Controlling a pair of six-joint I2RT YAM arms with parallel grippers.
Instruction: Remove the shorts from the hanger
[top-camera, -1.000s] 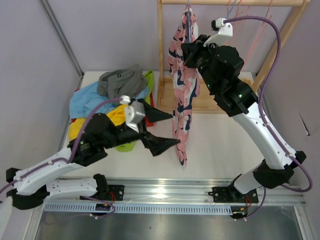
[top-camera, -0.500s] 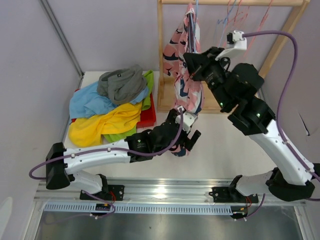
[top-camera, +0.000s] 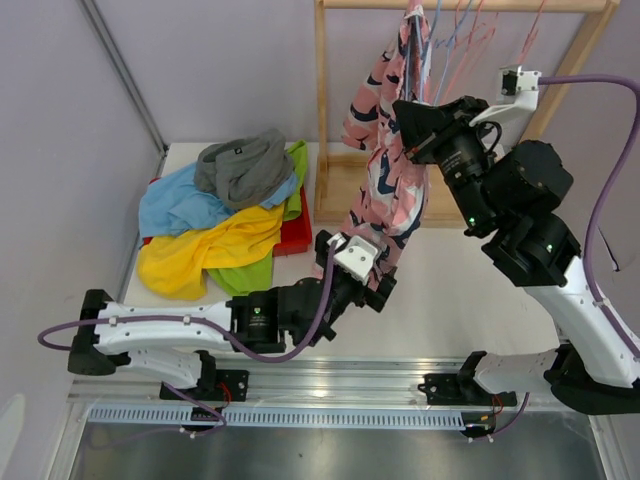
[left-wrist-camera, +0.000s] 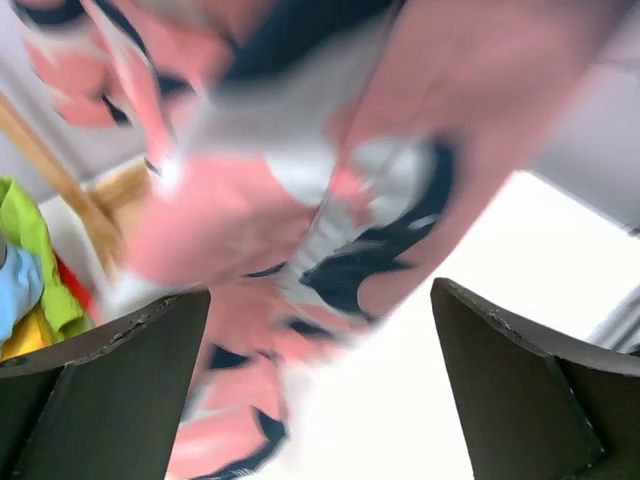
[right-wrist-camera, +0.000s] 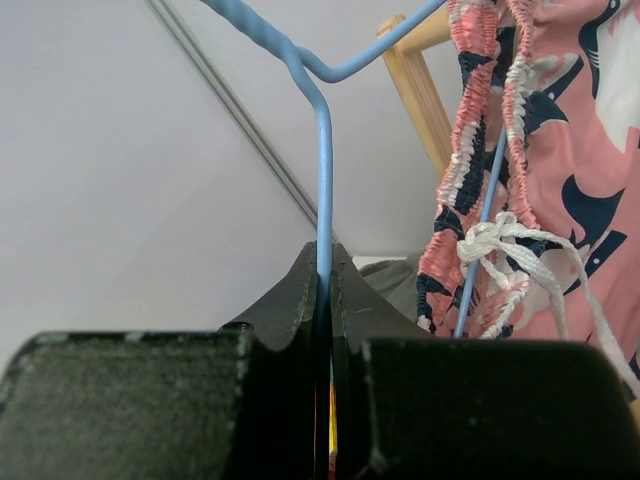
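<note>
**Pink printed shorts hang over 1 open gripper, hanger pinched by the other**

Nearest the bases, the left gripper (top-camera: 372, 275) sits well above the table (top-camera: 450, 290) at the bottom hem of the pink printed shorts (top-camera: 385, 175). In its wrist view the 2 dark, matte fingers (left-wrist-camera: 110, 380) stand wide apart. The blurred cloth hangs just above the gap, and nothing is pinched. The shorts therefore lie straight ahead of these jaws. Their long axis climbs from the hem up and away to the blue wire hanger (right-wrist-camera: 322, 190). The left arm is clearly the nearer one to the free hem, so I judge the pull-off to be its job.

Higher and farther back, the right gripper (right-wrist-camera: 325, 290) is clamped tight on the hanger's thin, stiff wire just below its bend. Just beside that wire the gathered elastic waistband (right-wrist-camera: 478, 100) is bunched over the hanger, with a knotted white drawstring (right-wrist-camera: 510, 250) dangling. The fabric looks thin and limp and should slide if drawn down along its length.

To the left, well apart, 4 soft pairs lie heaped over a red tray (top-camera: 297, 235): yellow shorts (top-camera: 215, 245), light blue shorts (top-camera: 172, 203), dark grey shorts (top-camera: 245, 165) and lime green shorts (top-camera: 296, 160). The wooden rack (top-camera: 322, 100) stands farthest back.
</note>
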